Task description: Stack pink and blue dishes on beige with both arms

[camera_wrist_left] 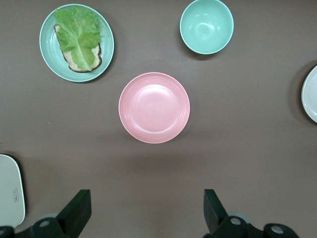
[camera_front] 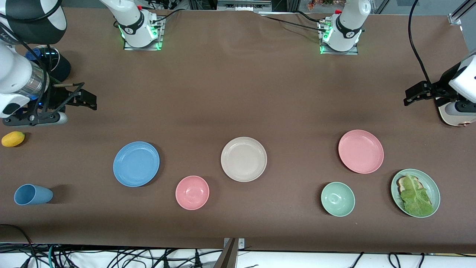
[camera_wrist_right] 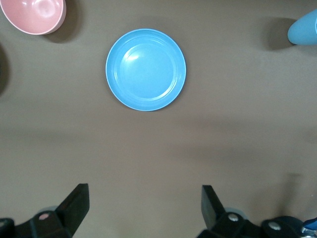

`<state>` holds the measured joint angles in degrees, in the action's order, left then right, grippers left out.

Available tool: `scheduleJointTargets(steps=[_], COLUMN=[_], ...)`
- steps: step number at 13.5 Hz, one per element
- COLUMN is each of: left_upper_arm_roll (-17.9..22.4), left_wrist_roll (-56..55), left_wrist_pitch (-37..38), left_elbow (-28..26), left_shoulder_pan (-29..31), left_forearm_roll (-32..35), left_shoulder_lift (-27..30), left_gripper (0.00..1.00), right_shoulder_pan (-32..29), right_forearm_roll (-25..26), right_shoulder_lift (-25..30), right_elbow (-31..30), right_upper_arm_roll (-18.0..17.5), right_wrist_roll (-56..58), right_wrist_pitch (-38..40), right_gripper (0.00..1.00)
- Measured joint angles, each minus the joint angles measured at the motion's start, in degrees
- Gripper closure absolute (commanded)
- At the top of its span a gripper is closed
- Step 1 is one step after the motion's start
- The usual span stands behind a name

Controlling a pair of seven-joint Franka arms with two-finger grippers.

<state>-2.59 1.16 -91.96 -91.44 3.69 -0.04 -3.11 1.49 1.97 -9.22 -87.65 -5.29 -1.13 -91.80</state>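
The beige plate (camera_front: 243, 159) lies mid-table; its edge shows in the left wrist view (camera_wrist_left: 312, 99). The blue plate (camera_front: 136, 163) (camera_wrist_right: 145, 69) rests toward the right arm's end, the pink plate (camera_front: 360, 151) (camera_wrist_left: 154, 107) toward the left arm's end. All three lie flat, apart, with nothing on them. My right gripper (camera_front: 87, 97) (camera_wrist_right: 144, 191) hangs open and empty over bare table at its end, clear of the blue plate. My left gripper (camera_front: 411, 95) (camera_wrist_left: 146, 196) hangs open and empty over bare table, clear of the pink plate.
A pink bowl (camera_front: 192, 192) (camera_wrist_right: 34, 15) sits between the blue and beige plates, nearer the front camera. A green bowl (camera_front: 337, 199) (camera_wrist_left: 206, 26) and a green plate with lettuce (camera_front: 433, 187) (camera_wrist_left: 47, 44) lie near the pink plate. A blue cup (camera_front: 32, 194) lies on its side; a yellow fruit (camera_front: 13, 139) sits nearby.
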Motion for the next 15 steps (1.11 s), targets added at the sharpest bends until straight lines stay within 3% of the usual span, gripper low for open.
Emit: scheduleJointTargets(steps=[15], left_upper_arm_roll=[0.0], left_wrist_roll=[0.0], left_wrist_pitch=[0.0], left_elbow=[0.03], left_shoulder_pan=[0.0], left_forearm_roll=[0.0], left_shoulder_lift=[0.0], left_gripper=[0.0], right_shoulder_pan=[0.11], right_forearm_roll=[-0.01], right_shoulder_lift=[0.23], right_elbow=[0.19], right_upper_arm_roll=[-0.98], right_wrist_roll=[-0.12], right_wrist_pitch=[-0.04], right_gripper=[0.0])
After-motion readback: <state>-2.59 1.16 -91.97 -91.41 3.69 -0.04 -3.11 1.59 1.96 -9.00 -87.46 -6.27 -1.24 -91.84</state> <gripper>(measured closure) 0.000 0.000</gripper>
